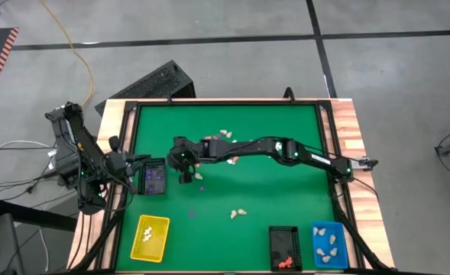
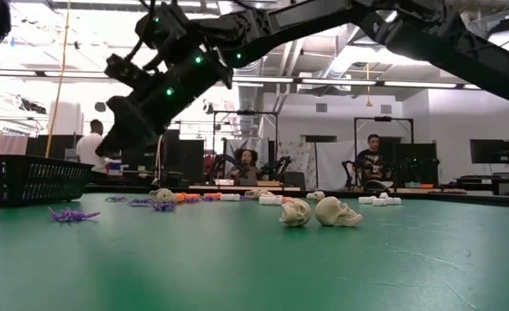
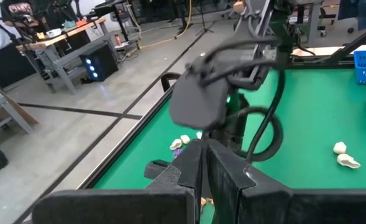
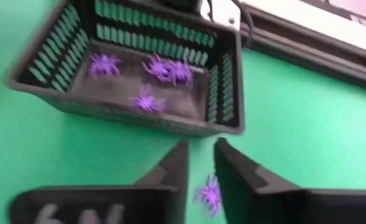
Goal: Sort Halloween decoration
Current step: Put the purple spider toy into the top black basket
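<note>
The Halloween decoration lies scattered on the green table: cream skulls (image 2: 338, 212) (image 1: 238, 214), pale pieces (image 1: 225, 135) at the far side, and purple spiders (image 2: 73, 213). Several purple spiders (image 4: 170, 70) lie in a black tray (image 4: 127, 115) at the table's left. My right gripper (image 4: 201, 149) (image 1: 184, 176) hovers open just right of that tray, clear above the table. One purple spider (image 4: 209, 194) shows in the gap between its fingers. My left gripper (image 3: 204, 146) (image 1: 137, 162) waits shut at the table's left edge, beside the tray. My right gripper stands above the purple spider (image 4: 209, 194), slanting down toward the table's left. The spider lies on the table below.
At the near edge stand a yellow tray (image 1: 150, 237), a black tray (image 1: 284, 248) with orange pieces and a blue tray (image 1: 328, 244) with pale pieces. A raised frame (image 1: 328, 130) rims the table. People sit at benches in the room beyond.
</note>
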Robot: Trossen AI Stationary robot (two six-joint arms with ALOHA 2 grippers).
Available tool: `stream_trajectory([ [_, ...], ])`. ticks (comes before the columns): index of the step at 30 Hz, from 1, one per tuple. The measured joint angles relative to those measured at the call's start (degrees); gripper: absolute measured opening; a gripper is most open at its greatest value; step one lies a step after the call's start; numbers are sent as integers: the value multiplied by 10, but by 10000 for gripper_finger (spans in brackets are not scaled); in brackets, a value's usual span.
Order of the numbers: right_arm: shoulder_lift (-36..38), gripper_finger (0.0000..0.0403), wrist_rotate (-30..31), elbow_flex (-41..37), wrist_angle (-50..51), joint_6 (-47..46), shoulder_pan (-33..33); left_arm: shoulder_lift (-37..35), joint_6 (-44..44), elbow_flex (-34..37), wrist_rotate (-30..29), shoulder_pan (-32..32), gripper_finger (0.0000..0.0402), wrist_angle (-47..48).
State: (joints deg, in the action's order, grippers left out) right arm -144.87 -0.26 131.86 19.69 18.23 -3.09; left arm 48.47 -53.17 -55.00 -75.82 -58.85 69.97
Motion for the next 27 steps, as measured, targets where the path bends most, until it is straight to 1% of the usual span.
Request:
stream_trajectory([
  [2,-7,147,1,-8,-28,-4,-2,0,0,0,-1,0,14,0],
  [6,-21,218,4,-9,-26,-32,-12,0,0,0,0,0,14,0],
  [9,-31,242,4,-10,-19,-57,-20,0,0,0,1,0,14,0],
  [11,-43,244,4,-10,-40,-63,-25,0,0,0,1,0,14,0],
  [14,-53,238,4,-10,-44,-72,-31,0,0,0,1,0,14,0],
  [21,-63,223,2,-9,-23,-94,-31,0,0,0,5,0,14,0],
  [24,-63,211,0,-9,-21,-94,-31,0,4,0,5,0,14,0],
  [27,-63,187,0,-9,-17,-102,-31,0,4,0,5,0,14,0],
])
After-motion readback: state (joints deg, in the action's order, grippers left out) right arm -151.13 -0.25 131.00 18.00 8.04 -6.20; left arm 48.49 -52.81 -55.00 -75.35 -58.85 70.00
